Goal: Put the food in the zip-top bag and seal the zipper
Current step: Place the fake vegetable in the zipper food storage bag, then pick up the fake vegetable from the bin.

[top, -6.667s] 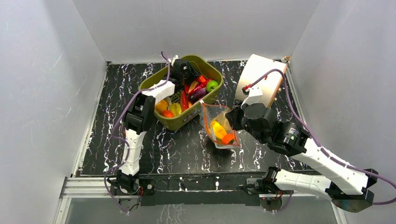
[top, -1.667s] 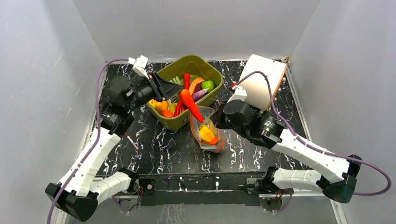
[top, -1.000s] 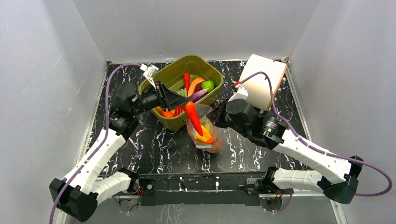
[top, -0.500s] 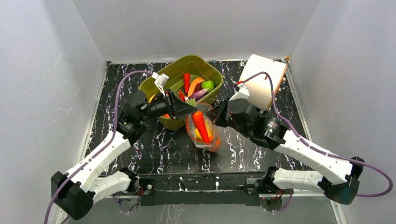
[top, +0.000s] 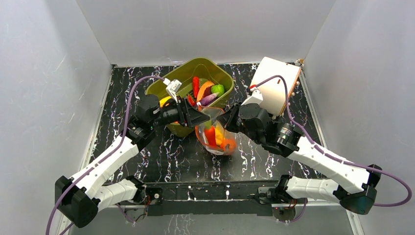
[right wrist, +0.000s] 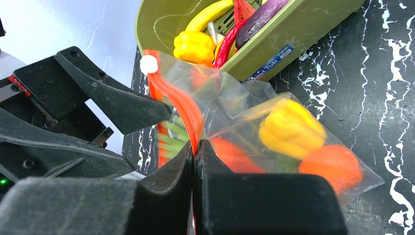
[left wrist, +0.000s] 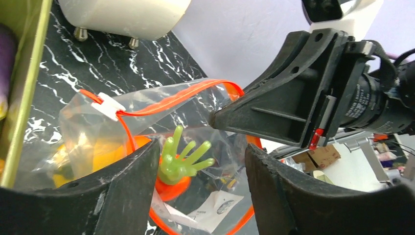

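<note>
Zip-top bag point(top: 216, 140), clear plastic with a red-orange zipper point(left wrist: 182, 99) along its mouth, hangs mouth-up from the right gripper above the black marbled table point(top: 161, 156), touching the near side of the olive-green tub point(top: 201, 60) and lying between the two grippers. Right gripper point(right wrist: 194, 145): fingers pressed together on the right-hand rim of the bag, pinching plastic and zipper strip so that the mouth gapes. Left gripper point(left wrist: 199, 147): fingers apart, poised over the open mouth from the left and gripping nothing. The orange carrot point(left wrist: 180, 159) sits between and below these fingers, green top uppermost, clear of both and already inside the bag. Contents seen through the plastic in the right wrist view: a yellow pepper point(right wrist: 291, 128) and an orange ball point(right wrist: 333, 166) at the bottom of the bag, beside the carrot. A white slider tab point(left wrist: 111, 104) sits at one end of the zipper, which is unsealed. Food lying in the tub, outside the bag: a second yellow pepper point(right wrist: 195, 46), a red chilli point(right wrist: 226, 45), a purple piece point(right wrist: 264, 17) and a green piece point(top: 218, 89). A white rounded object occupies the far right corner of the table.
</note>
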`<state>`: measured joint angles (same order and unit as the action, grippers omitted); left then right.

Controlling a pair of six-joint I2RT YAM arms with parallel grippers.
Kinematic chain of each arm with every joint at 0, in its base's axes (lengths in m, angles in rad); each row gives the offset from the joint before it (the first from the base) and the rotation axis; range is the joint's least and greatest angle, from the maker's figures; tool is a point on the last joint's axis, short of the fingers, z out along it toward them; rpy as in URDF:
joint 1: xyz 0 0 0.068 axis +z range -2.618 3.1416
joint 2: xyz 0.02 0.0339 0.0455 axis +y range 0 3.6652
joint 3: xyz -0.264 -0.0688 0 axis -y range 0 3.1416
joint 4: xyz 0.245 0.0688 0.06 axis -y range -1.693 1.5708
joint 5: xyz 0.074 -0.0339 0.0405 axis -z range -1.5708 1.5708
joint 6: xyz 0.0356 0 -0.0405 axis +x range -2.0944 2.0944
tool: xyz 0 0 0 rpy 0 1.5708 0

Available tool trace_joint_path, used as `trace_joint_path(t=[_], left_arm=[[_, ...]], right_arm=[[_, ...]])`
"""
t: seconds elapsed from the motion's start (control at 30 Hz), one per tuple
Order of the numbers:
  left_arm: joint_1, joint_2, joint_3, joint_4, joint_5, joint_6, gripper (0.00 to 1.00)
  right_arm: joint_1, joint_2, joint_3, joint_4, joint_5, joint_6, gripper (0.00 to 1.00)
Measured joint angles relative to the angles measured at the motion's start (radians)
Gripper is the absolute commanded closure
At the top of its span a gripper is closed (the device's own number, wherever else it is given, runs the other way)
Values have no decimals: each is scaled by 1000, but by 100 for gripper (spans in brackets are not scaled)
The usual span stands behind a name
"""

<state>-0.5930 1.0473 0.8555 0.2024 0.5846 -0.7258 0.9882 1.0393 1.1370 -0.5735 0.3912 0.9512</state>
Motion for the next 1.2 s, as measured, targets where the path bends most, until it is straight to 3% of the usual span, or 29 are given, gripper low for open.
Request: trace_joint_path(t=[0.2,0.5,0.97,1.2], left_arm=[[0,-3,59,-114,-56,66,32],[0,-6,257,-370,-226,166,40],[0,14,271,-533,-277,198,34],[0,29,276,-606,-445,240,38]], right_arm=[[0,0,0,-2,6,-2,100],[0,-3,0,-4,13,-7,100],[0,-103,34,-120,69,-60,100],[0,-188,47,-205,160,-113,100]])
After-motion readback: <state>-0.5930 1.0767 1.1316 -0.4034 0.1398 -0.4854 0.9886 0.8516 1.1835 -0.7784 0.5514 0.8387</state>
